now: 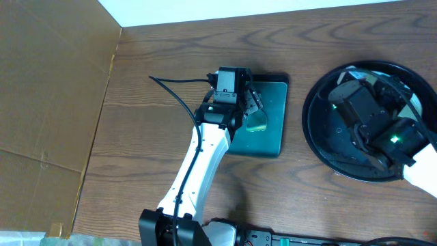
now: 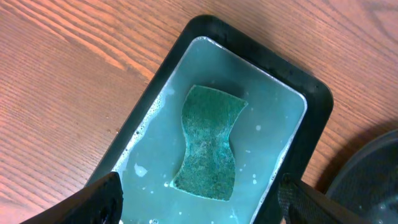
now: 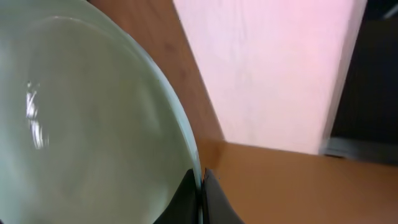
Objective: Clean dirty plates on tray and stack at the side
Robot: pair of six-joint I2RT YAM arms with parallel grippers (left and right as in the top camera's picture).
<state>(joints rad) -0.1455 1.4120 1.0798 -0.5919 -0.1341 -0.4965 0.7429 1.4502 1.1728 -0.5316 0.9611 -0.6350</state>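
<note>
My right gripper (image 3: 202, 186) is shut on the rim of a dirty plate (image 3: 87, 124), a pale white disc that fills the left of the right wrist view; no smear shows on it. From overhead, that gripper (image 1: 345, 85) hangs over the round black tray (image 1: 311, 130), and only a white sliver of the plate (image 1: 351, 70) shows past the arm. My left gripper (image 2: 202, 208) is open above a green sponge (image 2: 211, 146) lying in soapy water. Its fingers (image 2: 99, 202) stand apart on either side, touching nothing.
The sponge lies in a small rectangular teal tray (image 1: 273, 92) with a dark rim (image 2: 314, 93), left of the black tray (image 2: 373, 168). A cardboard panel (image 1: 48, 102) covers the table's left side. A black cable (image 1: 177, 99) trails by the left arm.
</note>
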